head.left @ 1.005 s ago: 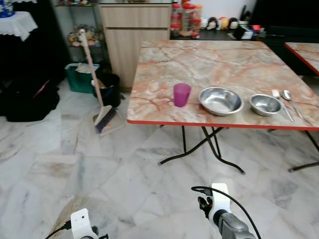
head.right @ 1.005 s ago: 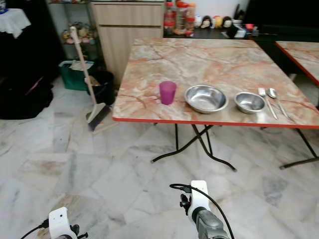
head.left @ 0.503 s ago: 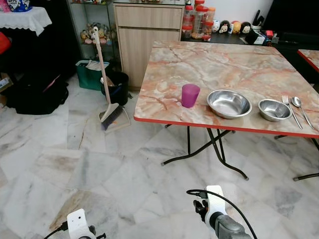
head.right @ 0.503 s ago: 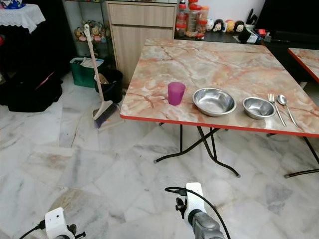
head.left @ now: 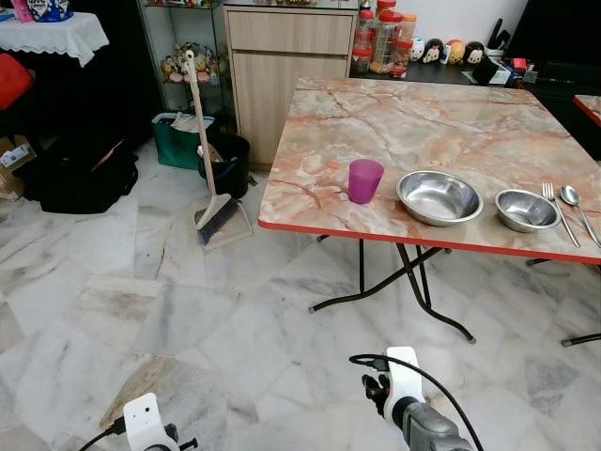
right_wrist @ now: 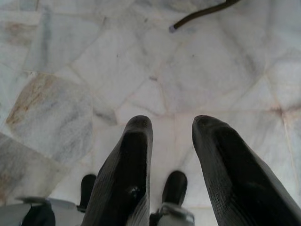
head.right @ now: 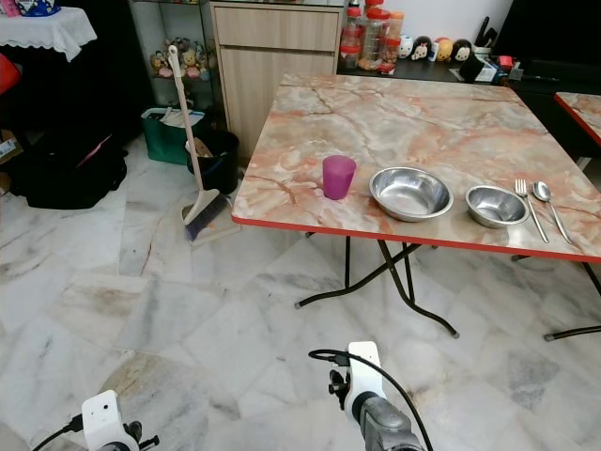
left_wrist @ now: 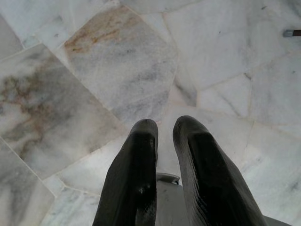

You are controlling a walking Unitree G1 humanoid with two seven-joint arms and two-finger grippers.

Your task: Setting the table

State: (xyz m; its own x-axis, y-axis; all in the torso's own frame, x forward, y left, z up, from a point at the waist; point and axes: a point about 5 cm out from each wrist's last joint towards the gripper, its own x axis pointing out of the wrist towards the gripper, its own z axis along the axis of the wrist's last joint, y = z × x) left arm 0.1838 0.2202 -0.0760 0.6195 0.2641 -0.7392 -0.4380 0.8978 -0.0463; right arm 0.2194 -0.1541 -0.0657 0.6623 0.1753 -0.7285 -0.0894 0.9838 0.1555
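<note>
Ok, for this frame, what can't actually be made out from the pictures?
- Whether the purple cup holds anything: its opening is too small in the eye views.
- Labels on the jars behind the table: too small in the eye views.
- What is in the green bin: partly hidden behind the broom.
- The second table: cut off by the right edge.
- The spoon: its handle end runs close to the right edge in the left eye view.

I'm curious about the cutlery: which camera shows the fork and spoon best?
The right eye view: fork and spoon lie whole beside the small bowl. In the left eye view they sit at the picture's edge. Both wrist views face the floor.
</note>
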